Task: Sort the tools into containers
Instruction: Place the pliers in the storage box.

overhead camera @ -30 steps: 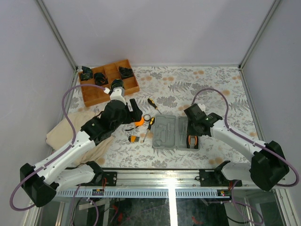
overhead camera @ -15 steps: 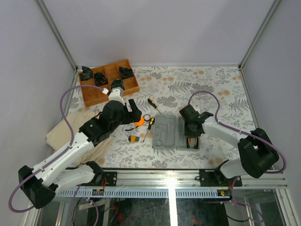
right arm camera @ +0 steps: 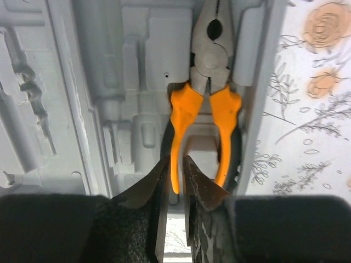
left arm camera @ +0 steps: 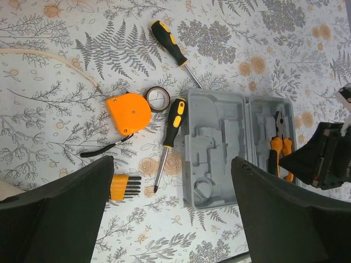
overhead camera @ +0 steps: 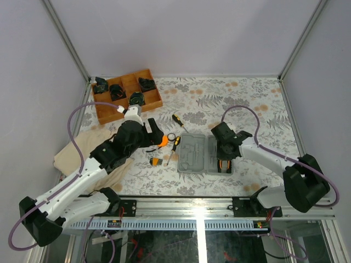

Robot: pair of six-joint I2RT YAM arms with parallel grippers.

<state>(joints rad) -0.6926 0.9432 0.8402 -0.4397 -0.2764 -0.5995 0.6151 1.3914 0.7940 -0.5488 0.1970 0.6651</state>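
The grey case (overhead camera: 193, 153) lies open at the table's middle, both halves up. The orange-handled pliers (right arm camera: 211, 71) rest in its right half (right arm camera: 109, 82). My right gripper (right arm camera: 175, 164) is slightly open just above the pliers' left handle. My left gripper (left arm camera: 173, 161) hangs wide open above the table with nothing between its fingers. Below it lie the orange tape measure (left arm camera: 128, 112), a small ring (left arm camera: 158, 98), two black-and-yellow screwdrivers (left arm camera: 169, 43) (left arm camera: 173, 120) and a stubby orange bit holder (left arm camera: 122, 186), all left of the case (left arm camera: 219, 142).
A brown wooden divided tray (overhead camera: 125, 94) with black parts stands at the back left. A beige cloth (overhead camera: 77, 150) lies under the left arm. Grey walls close the sides, and a metal rail (overhead camera: 197, 205) runs along the near edge.
The right gripper's fingers have narrowed above the pliers' left handle, and that arm has shifted a little. The left arm has crept slightly towards the tape measure.
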